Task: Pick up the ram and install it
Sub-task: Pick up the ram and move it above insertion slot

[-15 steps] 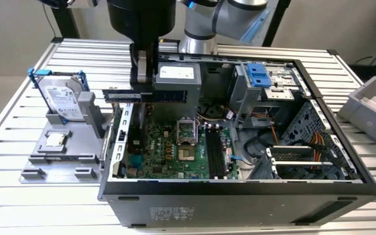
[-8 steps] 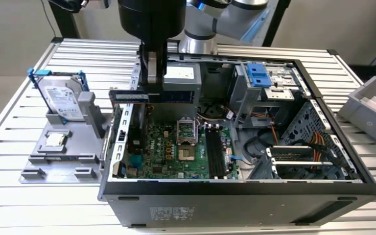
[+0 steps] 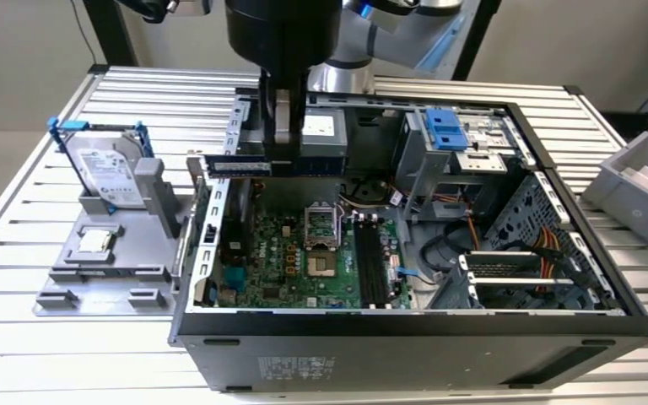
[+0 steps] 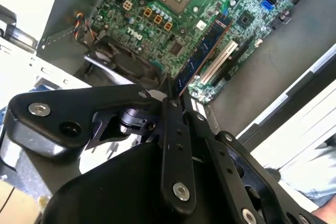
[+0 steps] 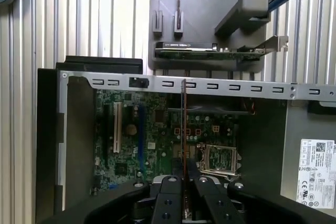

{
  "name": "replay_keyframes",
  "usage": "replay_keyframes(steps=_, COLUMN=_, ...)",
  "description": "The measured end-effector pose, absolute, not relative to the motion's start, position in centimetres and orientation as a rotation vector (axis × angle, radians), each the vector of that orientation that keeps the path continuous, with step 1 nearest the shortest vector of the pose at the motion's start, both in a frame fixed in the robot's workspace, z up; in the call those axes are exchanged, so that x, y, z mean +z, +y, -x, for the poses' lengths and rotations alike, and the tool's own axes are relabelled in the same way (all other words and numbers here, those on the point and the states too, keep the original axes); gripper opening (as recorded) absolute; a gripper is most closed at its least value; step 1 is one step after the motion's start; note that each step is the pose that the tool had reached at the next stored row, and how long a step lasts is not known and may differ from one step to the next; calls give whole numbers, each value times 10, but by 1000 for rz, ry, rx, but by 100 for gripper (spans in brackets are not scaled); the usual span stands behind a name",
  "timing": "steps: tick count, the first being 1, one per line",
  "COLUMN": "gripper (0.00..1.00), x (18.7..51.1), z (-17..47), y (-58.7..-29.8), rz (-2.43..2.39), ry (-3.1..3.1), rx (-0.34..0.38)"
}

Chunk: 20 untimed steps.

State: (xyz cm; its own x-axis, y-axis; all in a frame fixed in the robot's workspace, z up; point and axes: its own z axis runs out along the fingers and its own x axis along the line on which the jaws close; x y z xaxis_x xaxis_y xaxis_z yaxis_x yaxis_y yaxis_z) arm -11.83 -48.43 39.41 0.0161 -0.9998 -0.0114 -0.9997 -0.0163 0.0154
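Gripper pinching the ram (upper centre, exterior view).
Ram's long axis lies crosswise to the memory slots, which sit lower right.

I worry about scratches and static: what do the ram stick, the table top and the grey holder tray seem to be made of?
The ram, clamped in the claw: thin bluish circuit board, likely fibreglass laminate, slightly glossy. The table: bare metal, probably aluminium, judging by its silvery ribbed slats. The grey holder: uniform matte grey, seemingly plastic.
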Motion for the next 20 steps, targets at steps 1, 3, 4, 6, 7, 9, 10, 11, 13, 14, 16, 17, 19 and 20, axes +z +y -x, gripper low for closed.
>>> replay_keyframes(steps=1, gripper=0, x=394, z=117, y=-484, rz=-2237, ry=-2201, rx=-30)
replay_keyframes(steps=3, gripper=0, x=394, z=113, y=-484, rz=-2237, ry=-2201, rx=-30)
replay_keyframes(steps=4, gripper=0, x=394, z=111, y=-484, rz=-2237, ry=-2201, rx=-30)
replay_keyframes(steps=6, gripper=0, x=394, z=108, y=-484, rz=-2237, ry=-2201, rx=-30)
replay_keyframes(steps=7, gripper=0, x=394, z=106, y=-484, rz=-2237, ry=-2201, rx=-30)
replay_keyframes(steps=9, gripper=0, x=394, z=103, y=-484, rz=-2237, ry=-2201, rx=-31)
replay_keyframes(steps=10, gripper=0, x=394, z=101, y=-484, rz=-2237, ry=-2201, rx=-31)
replay_keyframes(steps=11, gripper=0, x=394, z=99, y=-484, rz=-2237, ry=-2201, rx=-31)
replay_keyframes(steps=13, gripper=0, x=394, z=96, y=-484, rz=-2237, ry=-2201, rx=-31)
replay_keyframes(steps=14, gripper=0, x=394, z=94, y=-484, rz=-2237, ry=-2201, rx=-31)
replay_keyframes(steps=16, gripper=0, x=394, z=91, y=-484, rz=-2237, ry=-2201, rx=-31)
replay_keyframes(steps=17, gripper=0, x=394, z=89, y=-484, rz=-2237, ry=-2201, rx=-31)
replay_keyframes(steps=19, gripper=0, x=394, z=86, y=-484, rz=-2237, ry=-2201, rx=-31)
replay_keyframes(steps=20, gripper=0, x=394, z=85, y=-484, rz=-2237, ry=-2201, rx=-31)
